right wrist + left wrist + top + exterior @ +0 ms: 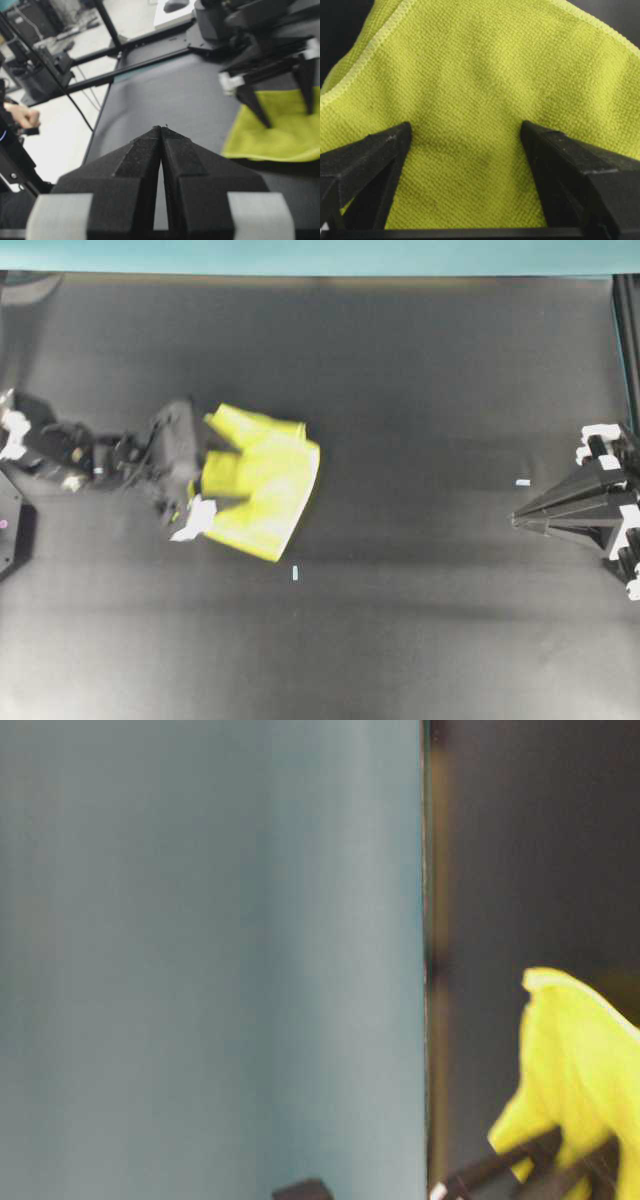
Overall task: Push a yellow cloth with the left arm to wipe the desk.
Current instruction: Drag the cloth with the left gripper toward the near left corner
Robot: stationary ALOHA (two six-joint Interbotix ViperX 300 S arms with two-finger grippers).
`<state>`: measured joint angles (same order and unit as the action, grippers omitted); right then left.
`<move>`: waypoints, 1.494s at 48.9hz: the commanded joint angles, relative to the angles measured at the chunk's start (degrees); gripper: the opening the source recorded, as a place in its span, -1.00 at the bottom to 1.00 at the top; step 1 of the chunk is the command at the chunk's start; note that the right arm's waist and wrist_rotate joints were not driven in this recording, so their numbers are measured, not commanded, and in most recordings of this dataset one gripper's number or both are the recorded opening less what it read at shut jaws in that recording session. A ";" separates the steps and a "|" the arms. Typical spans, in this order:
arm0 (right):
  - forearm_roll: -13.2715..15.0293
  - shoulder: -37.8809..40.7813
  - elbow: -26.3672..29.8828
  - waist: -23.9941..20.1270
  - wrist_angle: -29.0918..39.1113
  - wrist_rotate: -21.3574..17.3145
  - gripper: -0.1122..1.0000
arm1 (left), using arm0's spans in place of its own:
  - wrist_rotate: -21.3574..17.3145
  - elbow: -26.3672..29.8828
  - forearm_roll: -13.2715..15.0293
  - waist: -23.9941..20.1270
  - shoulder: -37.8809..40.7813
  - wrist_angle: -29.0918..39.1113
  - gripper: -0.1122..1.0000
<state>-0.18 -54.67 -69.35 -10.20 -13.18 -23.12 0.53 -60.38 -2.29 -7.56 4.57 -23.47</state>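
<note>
Two black fingers (367, 160) of the left gripper (465, 150) are spread wide apart and are set down on the cloth (470, 75), one at each side of its near part. Nothing is pinched between them; the cloth is only pressed from above. So the wiping step seems to be in hand, with the cloth under the tips and ready to be pushed.

From above, the cloth (262, 485) is seen left of the middle of the worktop (420, 390), a bit crumpled, with the left gripper (195, 485) on its left edge. The picture is blurred there, so the arm may be moving. For the next move, the tips should be kept down on the cloth and slid along the worktop, toward the open dark part on the far side. If the tips are lifted, the cloth may be left behind. If the push is too hard, the cloth may bunch up more.

Little stands in the way. Only two small pale tape marks are seen, one (295, 573) near the cloth and one (522, 482) farther off.

Far over at the other side, the right gripper (516, 517) is parked, well apart from the cloth. Its fingers are closed tip to tip with nothing between them.
</note>
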 commanded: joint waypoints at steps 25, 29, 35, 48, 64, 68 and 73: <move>-0.09 0.26 0.35 0.00 -2.29 0.00 -0.81 | 0.00 -3.16 -0.26 17.23 -5.36 4.48 0.76; -0.09 0.18 0.35 0.00 -2.20 0.00 -0.81 | 0.00 -3.08 -0.26 20.04 -5.62 5.71 0.76; -0.09 0.18 0.35 0.00 -2.29 0.00 -0.81 | 0.09 -2.90 -0.26 24.61 -6.59 6.94 0.76; -0.09 0.18 0.35 0.00 -2.72 0.00 -0.81 | 0.09 -2.20 -0.26 29.09 -9.05 6.94 0.76; -0.09 0.18 0.35 0.00 -2.72 0.00 -0.81 | -0.62 -2.20 -0.26 29.00 -10.28 7.47 0.76; -0.09 0.18 0.35 0.00 -2.72 0.00 -0.81 | -0.79 -2.20 -0.26 29.00 -11.60 7.47 0.76; -0.09 0.18 0.35 0.00 -2.72 -0.09 -0.81 | -0.79 -2.37 -0.26 29.00 -13.89 7.47 0.76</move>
<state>-0.18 -54.76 -69.35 -10.20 -15.21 -23.12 -0.26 -63.28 -2.37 21.45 -6.94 -15.82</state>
